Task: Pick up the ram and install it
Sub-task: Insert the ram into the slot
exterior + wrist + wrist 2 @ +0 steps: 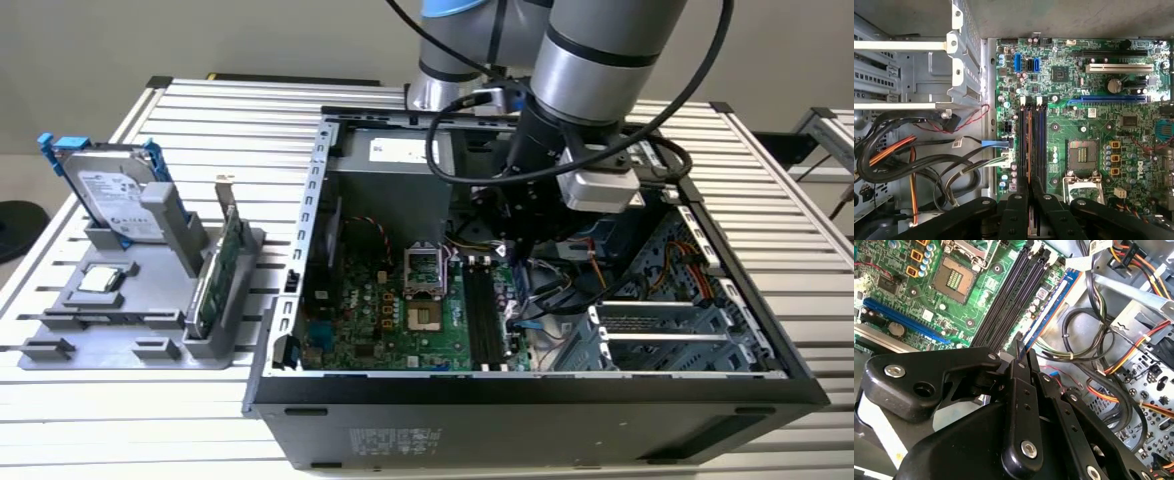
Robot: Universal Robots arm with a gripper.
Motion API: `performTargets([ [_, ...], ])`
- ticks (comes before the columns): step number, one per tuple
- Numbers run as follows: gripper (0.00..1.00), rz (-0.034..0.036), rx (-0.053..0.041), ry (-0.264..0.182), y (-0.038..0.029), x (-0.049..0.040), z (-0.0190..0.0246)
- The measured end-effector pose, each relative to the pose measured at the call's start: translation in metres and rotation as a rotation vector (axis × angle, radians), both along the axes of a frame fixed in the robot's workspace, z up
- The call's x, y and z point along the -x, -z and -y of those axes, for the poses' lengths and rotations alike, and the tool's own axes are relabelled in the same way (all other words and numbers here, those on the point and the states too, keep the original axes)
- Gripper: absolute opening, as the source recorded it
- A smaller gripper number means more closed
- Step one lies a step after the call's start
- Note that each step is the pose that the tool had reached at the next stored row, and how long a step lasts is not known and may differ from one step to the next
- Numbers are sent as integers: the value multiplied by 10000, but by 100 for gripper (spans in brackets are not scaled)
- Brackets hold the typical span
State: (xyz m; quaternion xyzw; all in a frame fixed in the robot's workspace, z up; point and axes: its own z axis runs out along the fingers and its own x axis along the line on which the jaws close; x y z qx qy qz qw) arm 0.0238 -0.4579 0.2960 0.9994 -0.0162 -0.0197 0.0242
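The ram [1029, 145] shows edge-on in the first wrist view as a thin strip running along the bank of memory slots [1032, 142], and the gripper [1028, 192] is clenched around its middle. In the second wrist view the same stick [1046, 307] stretches away from the fingertips [1019, 351], its pale-bluish face lying alongside the dark slots on the green motherboard [984, 285]. Whether it is already down in a slot or just above one I cannot tell.

To my eye this is the installing step: the pick-up is done and the stick is lined up over the slot bank. Seating it would call for a straight push along the slot's line, with the stick kept square so that both ends go down together and the end latches can close.

In the exterior view the arm [601, 50] comes in from above and behind the open computer case [534, 395], its wrist turned down so the gripper [514, 245] points into the case beside the processor socket [418, 270]. Loose cables [561, 290] crowd the space next to it. On the desk [801, 250], towards the exterior view's left, a grey stand [120, 310] holds a hard drive [114, 195] and a green expansion card [220, 265], well apart from the work.
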Motion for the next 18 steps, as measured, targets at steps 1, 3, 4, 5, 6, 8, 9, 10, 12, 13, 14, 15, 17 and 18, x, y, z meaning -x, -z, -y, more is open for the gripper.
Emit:
performTargets([
  [1,0,0,0,-1,4,1,4],
  [3,0,0,1,-2,11,4,14],
  [4,0,0,2,-1,15,7,19],
  [5,0,0,0,-1,21,9,23],
  [6,0,0,0,0,29,11,25],
  [8,0,-1,3,0,49,16,29],
  [9,0,-1,1,0,62,19,29],
  [10,0,0,1,0,77,21,29],
  [12,0,0,2,-2,96,22,31],
  [13,0,0,2,-2,107,23,32],
  [14,0,0,2,-1,122,25,32],
  [15,0,0,3,-1,137,25,32],
  [17,0,0,3,0,169,27,32],
  [18,0,0,5,0,183,28,32],
])
